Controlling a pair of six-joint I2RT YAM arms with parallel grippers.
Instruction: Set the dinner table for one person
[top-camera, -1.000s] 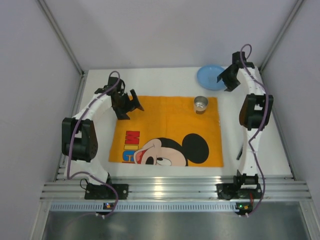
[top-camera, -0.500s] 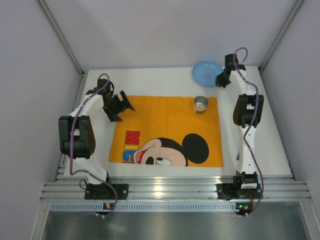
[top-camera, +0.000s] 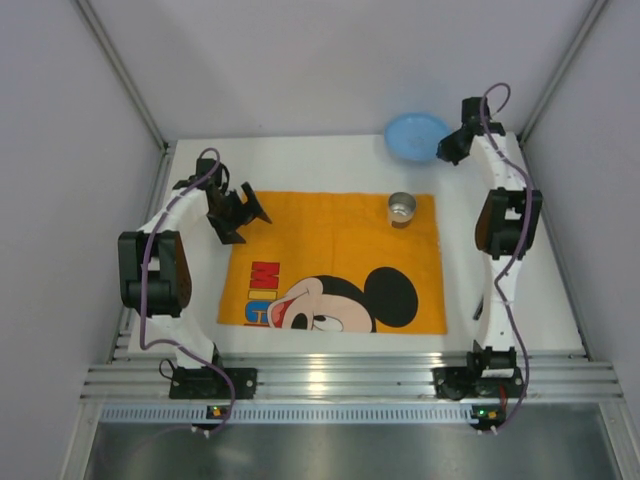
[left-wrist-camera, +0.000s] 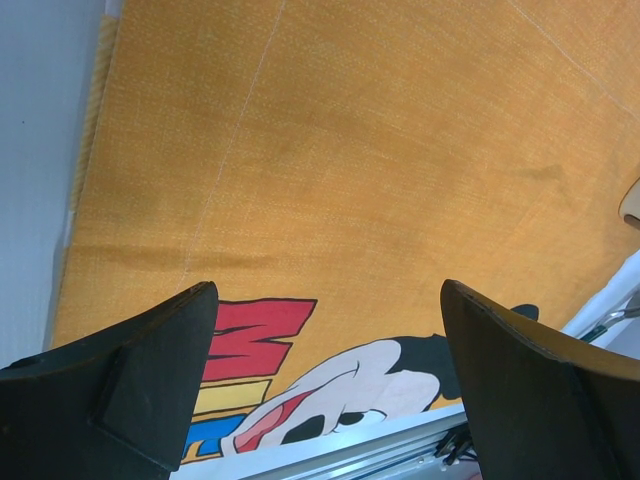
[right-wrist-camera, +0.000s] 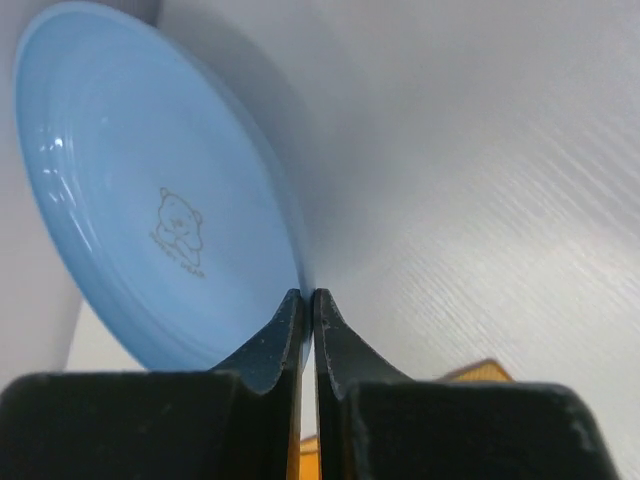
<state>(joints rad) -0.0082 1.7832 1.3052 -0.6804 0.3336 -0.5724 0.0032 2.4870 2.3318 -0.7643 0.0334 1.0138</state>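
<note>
Plate shifted, rim pinched between right fingers above dinner table.

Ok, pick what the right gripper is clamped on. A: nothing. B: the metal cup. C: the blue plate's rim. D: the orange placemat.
C: the right wrist view shows the right gripper pinched shut on the rim of the blue plate; the metal cup stands apart on the orange placemat.

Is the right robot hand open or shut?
Shut: the right gripper pinches the blue plate by its rim, its fingers nearly touching.
</note>
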